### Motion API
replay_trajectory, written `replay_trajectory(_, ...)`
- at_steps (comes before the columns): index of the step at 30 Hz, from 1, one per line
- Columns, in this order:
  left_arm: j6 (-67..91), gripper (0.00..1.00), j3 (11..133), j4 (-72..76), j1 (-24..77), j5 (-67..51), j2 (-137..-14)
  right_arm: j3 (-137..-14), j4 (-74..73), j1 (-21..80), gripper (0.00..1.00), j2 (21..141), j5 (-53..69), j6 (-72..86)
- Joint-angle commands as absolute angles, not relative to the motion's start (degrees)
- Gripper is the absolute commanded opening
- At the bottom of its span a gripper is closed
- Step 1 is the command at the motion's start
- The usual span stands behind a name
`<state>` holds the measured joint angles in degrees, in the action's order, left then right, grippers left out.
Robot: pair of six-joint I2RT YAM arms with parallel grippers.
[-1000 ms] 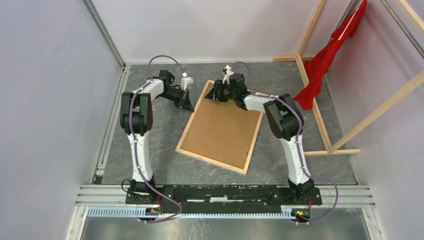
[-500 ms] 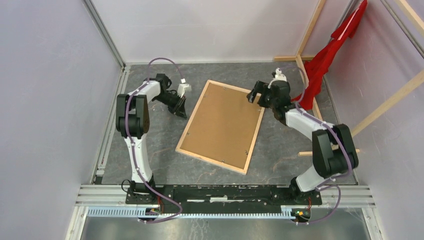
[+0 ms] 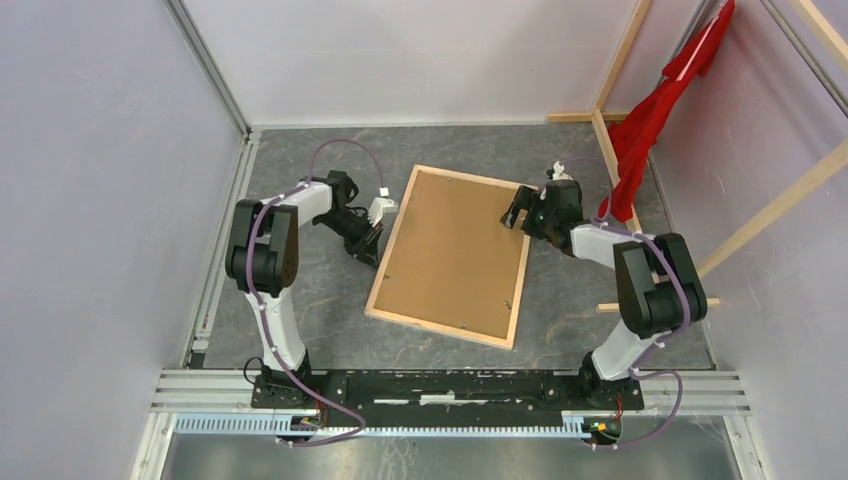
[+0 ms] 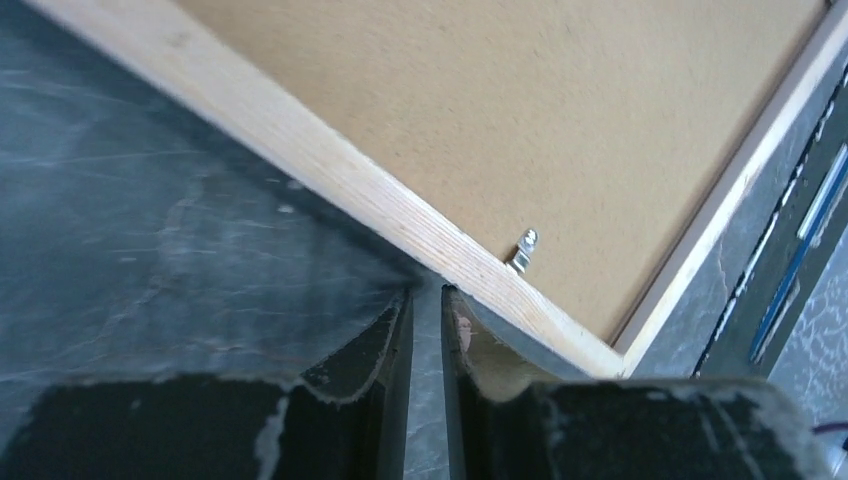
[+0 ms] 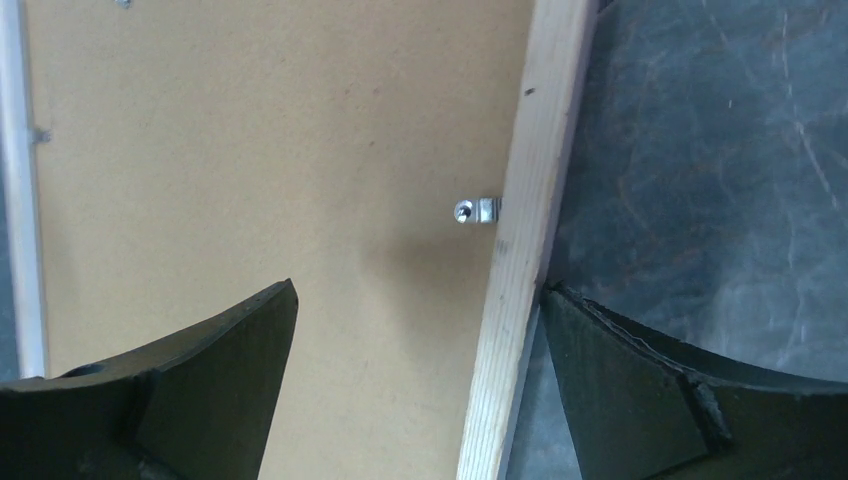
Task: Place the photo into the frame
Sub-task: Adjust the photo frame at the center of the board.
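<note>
The left gripper [image 4: 425, 295], fingers nearly together on nothing, has its tips at the near wooden border of the frame [image 3: 440, 329]. The right gripper [image 5: 418, 290], spread wide, straddles the frame's opposite border, with one finger over the brown backing board [image 3: 455, 250]. The frame lies back-up on the grey table [image 3: 335, 300].

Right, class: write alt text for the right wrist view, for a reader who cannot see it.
The right gripper, jaws wide open, hangs over a wooden rail of the frame, one jaw above the brown backing board, the other above the table. A metal tab juts from rail onto board.
</note>
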<state>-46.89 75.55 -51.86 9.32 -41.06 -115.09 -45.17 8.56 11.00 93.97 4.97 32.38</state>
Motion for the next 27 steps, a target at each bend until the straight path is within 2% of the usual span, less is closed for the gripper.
replay_trajectory(1,-53.2,0.24,70.2,-52.0,12.8,-40.6,-111.0,-51.5,12.7,10.9,0.98,100.1,11.7,33.2)
replay_trajectory(6,-56.9,0.24,65.3,-54.5,17.0,-41.4,-107.6,-57.5,13.5,13.0,0.98,106.1,17.8,34.3)
replay_trajectory(10,-61.6,0.25,63.9,-59.4,20.0,-42.8,-106.4,-61.5,11.4,16.2,0.98,108.5,18.2,33.0)
replay_trajectory(14,-69.3,0.29,66.8,-69.0,18.7,-41.2,-105.6,-62.4,12.1,15.8,0.98,108.6,17.9,33.1)
replay_trajectory(17,-70.7,0.29,71.9,-70.9,14.0,-38.6,-104.8,-67.2,9.4,15.7,0.98,110.9,18.7,32.2)
replay_trajectory(19,-67.6,0.32,78.0,-68.2,8.6,-37.9,-106.1,-70.7,6.4,15.7,0.97,112.6,17.8,31.8)
replay_trajectory(22,-54.7,0.33,89.5,-58.7,2.1,-37.7,-111.8,-71.1,6.2,16.2,0.96,110.1,12.1,32.0)
replay_trajectory(27,-37.9,0.34,101.0,-49.0,0.1,-39.0,-122.0,-76.5,4.2,23.0,0.9,107.8,1.5,24.6)
